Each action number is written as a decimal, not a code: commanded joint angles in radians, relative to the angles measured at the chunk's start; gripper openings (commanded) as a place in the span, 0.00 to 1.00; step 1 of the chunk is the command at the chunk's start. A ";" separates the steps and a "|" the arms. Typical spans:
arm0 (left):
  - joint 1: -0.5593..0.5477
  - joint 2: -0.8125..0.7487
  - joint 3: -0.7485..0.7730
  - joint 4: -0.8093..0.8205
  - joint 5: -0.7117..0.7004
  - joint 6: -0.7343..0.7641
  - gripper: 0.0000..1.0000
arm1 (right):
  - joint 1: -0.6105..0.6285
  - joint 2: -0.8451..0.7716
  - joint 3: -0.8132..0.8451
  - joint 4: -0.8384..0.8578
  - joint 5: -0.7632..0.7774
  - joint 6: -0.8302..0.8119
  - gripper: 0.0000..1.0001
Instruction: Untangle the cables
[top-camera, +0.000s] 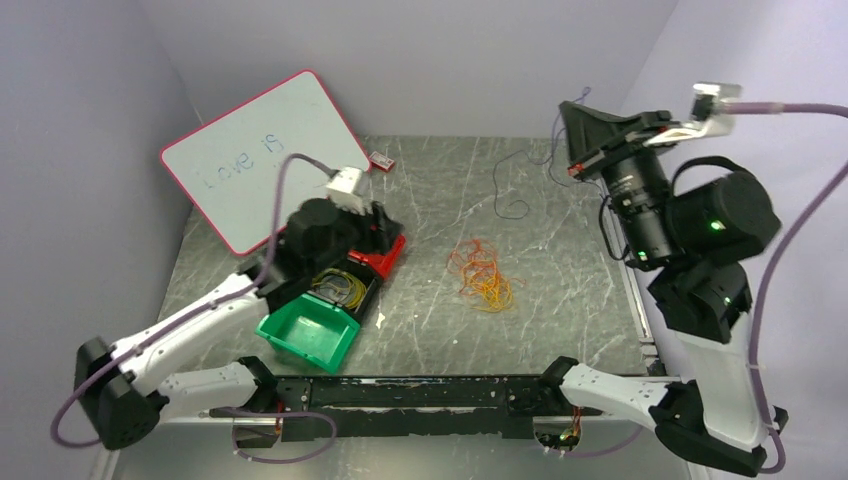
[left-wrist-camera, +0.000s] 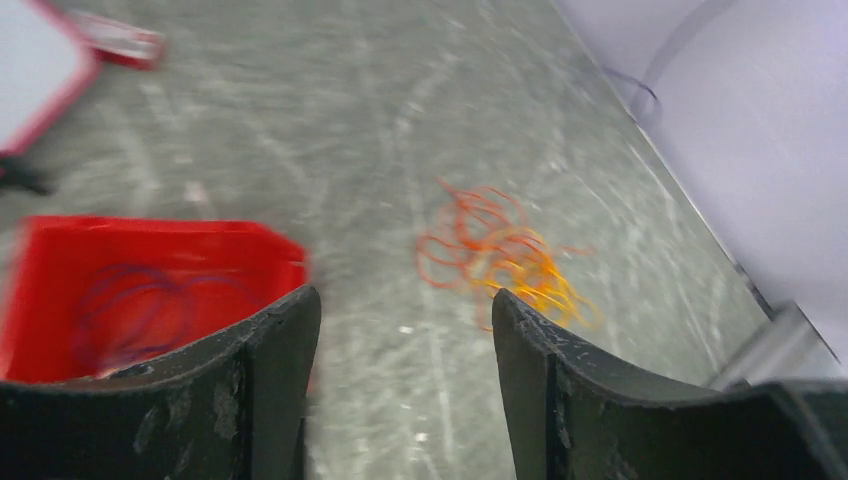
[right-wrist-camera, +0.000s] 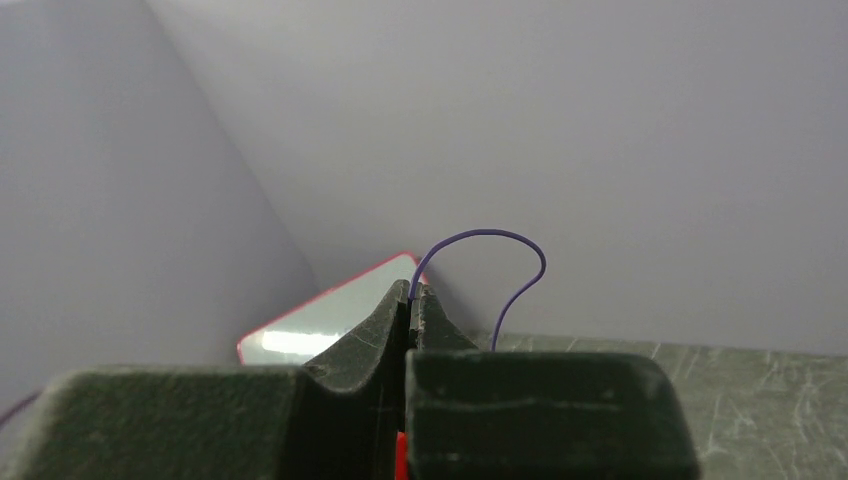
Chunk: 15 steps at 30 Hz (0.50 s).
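The tangle of thin orange, yellow and reddish cables (top-camera: 481, 275) lies on the table's middle; it also shows in the left wrist view (left-wrist-camera: 500, 258). My left gripper (left-wrist-camera: 405, 320) is open and empty, held above the table to the left of the tangle, over the red bin's edge (top-camera: 378, 222). My right gripper (right-wrist-camera: 412, 292) is shut on a thin purple cable (right-wrist-camera: 500, 250) and is raised high at the back right (top-camera: 568, 108). The purple cable hangs from it down to the table (top-camera: 508, 190).
A red bin (left-wrist-camera: 150, 290) holding purple cables, a black bin with yellow cables (top-camera: 340, 287) and a green bin (top-camera: 310, 335) stand at the left. A red-framed whiteboard (top-camera: 260, 160) leans at the back left. A small red-and-white item (top-camera: 381, 159) lies by it.
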<state>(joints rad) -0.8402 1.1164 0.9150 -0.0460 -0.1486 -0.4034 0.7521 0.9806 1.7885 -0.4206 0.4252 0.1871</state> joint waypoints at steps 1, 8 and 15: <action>0.174 -0.139 0.028 -0.231 -0.038 -0.004 0.70 | 0.004 0.038 -0.003 -0.008 -0.090 0.027 0.00; 0.316 -0.209 0.100 -0.494 -0.072 0.023 0.70 | 0.004 0.134 0.014 0.013 -0.149 0.037 0.00; 0.323 -0.265 0.120 -0.666 -0.191 -0.004 0.70 | 0.004 0.203 -0.017 0.107 -0.229 0.035 0.00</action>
<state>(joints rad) -0.5270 0.8902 1.0035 -0.5579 -0.2516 -0.4004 0.7521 1.1675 1.7832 -0.3962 0.2623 0.2203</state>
